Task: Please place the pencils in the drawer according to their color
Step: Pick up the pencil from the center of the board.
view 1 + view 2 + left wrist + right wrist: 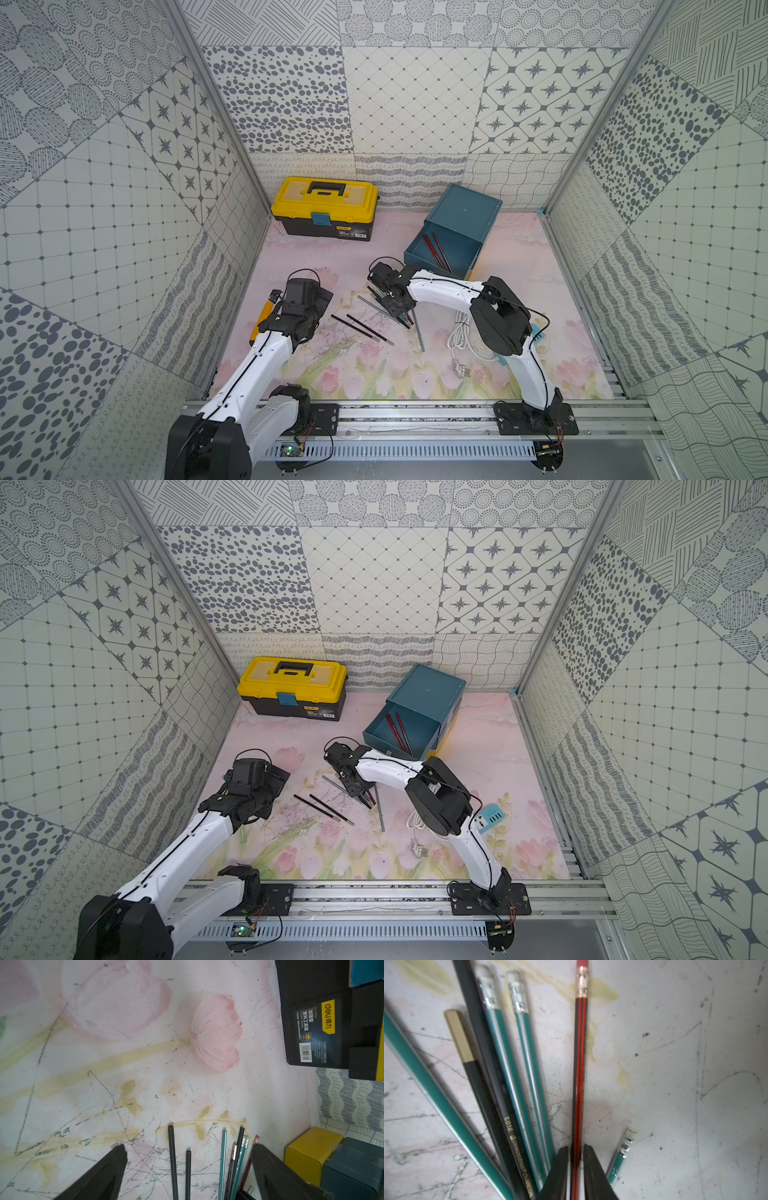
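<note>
The drawer chest (465, 210) (428, 692) stands at the back right, its top teal drawer pulled open with dark red pencils (435, 251) (399, 733) inside. A fan of pencils (384, 305) lies mid-mat. My right gripper (576, 1148) (395, 305) is down among them, shut on a red-and-black striped pencil (580, 1053) that has a pink eraser. Beside it lie teal pencils (510, 1064) and a black charcoal pencil (492, 1095). Two black pencils (361, 328) (173, 1163) lie apart, towards the left arm. My left gripper (189, 1147) hovers open above the mat, holding nothing.
A yellow-and-black toolbox (324, 203) stands at the back left. A coiled white cable (461, 336) and a blue power strip (490, 817) lie under the right arm. An orange-yellow tool (259, 320) lies by the left wall. A lone grey-teal pencil (419, 332) lies beside the cable.
</note>
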Robot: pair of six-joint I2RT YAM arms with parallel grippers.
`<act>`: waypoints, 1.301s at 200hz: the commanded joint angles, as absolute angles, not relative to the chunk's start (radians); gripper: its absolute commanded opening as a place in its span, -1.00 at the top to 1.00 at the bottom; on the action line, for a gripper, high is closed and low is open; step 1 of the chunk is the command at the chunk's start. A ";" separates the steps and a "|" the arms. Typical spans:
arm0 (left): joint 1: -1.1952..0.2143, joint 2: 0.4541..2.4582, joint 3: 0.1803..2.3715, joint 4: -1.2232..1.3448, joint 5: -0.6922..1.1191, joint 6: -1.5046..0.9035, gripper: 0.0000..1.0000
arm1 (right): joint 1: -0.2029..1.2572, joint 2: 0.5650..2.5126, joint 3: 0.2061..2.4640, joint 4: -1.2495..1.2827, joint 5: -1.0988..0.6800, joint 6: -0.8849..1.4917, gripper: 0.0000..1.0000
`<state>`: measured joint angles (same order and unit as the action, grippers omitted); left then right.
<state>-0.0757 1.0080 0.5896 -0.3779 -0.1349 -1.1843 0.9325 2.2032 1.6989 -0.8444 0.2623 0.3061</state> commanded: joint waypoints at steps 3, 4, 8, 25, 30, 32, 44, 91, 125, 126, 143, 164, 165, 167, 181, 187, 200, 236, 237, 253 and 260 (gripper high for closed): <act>-0.072 1.009 0.591 -0.374 -0.135 -1.184 -0.99 | 0.932 2.223 1.678 -0.842 0.215 0.306 0.56; -0.071 1.009 0.592 -0.373 -0.135 -1.184 -0.99 | 0.931 2.225 1.678 -0.843 0.213 0.306 0.56; -0.072 1.010 0.591 -0.373 -0.135 -1.182 -0.99 | 0.929 2.226 1.677 -0.843 0.206 0.305 0.57; -0.072 1.011 0.593 -0.373 -0.135 -1.182 -0.99 | 0.919 2.240 1.677 -0.843 0.189 0.305 0.59; -0.072 1.011 0.595 -0.373 -0.135 -1.183 -0.99 | 0.918 2.244 1.677 -0.843 0.186 0.304 0.59; -0.072 1.011 0.594 -0.374 -0.135 -1.182 -0.99 | 0.917 2.246 1.678 -0.844 0.185 0.303 0.60; -0.072 1.011 0.595 -0.373 -0.137 -1.182 -0.98 | 0.913 2.255 1.679 -0.843 0.177 0.300 0.63; -0.072 1.015 0.594 -0.371 -0.136 -1.182 -0.99 | 0.913 2.281 1.686 -0.843 0.123 0.289 0.70; -0.072 1.015 0.592 -0.372 -0.135 -1.182 -0.99 | 0.913 2.295 1.687 -0.843 0.121 0.288 0.77; -0.072 1.015 0.592 -0.372 -0.136 -1.182 -0.99 | 0.913 2.296 1.687 -0.843 0.121 0.288 0.77; -0.072 1.013 0.591 -0.371 -0.137 -1.180 -0.99 | 0.913 2.300 1.689 -0.845 0.109 0.289 0.84; -0.072 1.011 0.590 -0.373 -0.138 -1.180 -0.99 | 0.916 2.297 1.693 -0.852 0.117 0.292 1.00; -0.071 1.011 0.589 -0.373 -0.138 -1.180 -0.99 | 0.917 2.296 1.693 -0.852 0.118 0.293 1.00; -0.071 1.011 0.589 -0.374 -0.138 -1.180 -0.99 | 0.918 2.295 1.693 -0.854 0.120 0.292 1.00; -0.071 1.009 0.589 -0.373 -0.137 -1.181 -0.99 | 0.922 2.279 1.694 -0.856 0.141 0.292 1.00; -0.072 1.009 0.588 -0.373 -0.137 -1.181 -0.99 | 0.926 2.269 1.692 -0.855 0.150 0.293 1.00; -0.072 1.009 0.589 -0.373 -0.137 -1.181 -0.99 | 0.931 2.246 1.692 -0.856 0.169 0.290 1.00; -0.071 1.008 0.589 -0.373 -0.137 -1.181 -0.99 | 0.939 2.198 1.707 -0.855 0.212 0.292 1.00; -0.072 1.007 0.589 -0.374 -0.137 -1.181 -0.98 | 0.939 2.196 1.707 -0.856 0.213 0.292 1.00; -0.072 1.006 0.588 -0.375 -0.137 -1.181 -0.98 | 0.940 2.178 1.714 -0.857 0.220 0.292 1.00; -0.071 1.007 0.589 -0.375 -0.138 -1.180 -0.99 | 0.940 2.171 1.716 -0.859 0.223 0.292 1.00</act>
<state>-0.0750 1.0119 0.5896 -0.3779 -0.1349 -1.1843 0.9276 2.2101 1.7149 -0.8490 0.2287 0.2920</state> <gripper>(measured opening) 0.992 0.125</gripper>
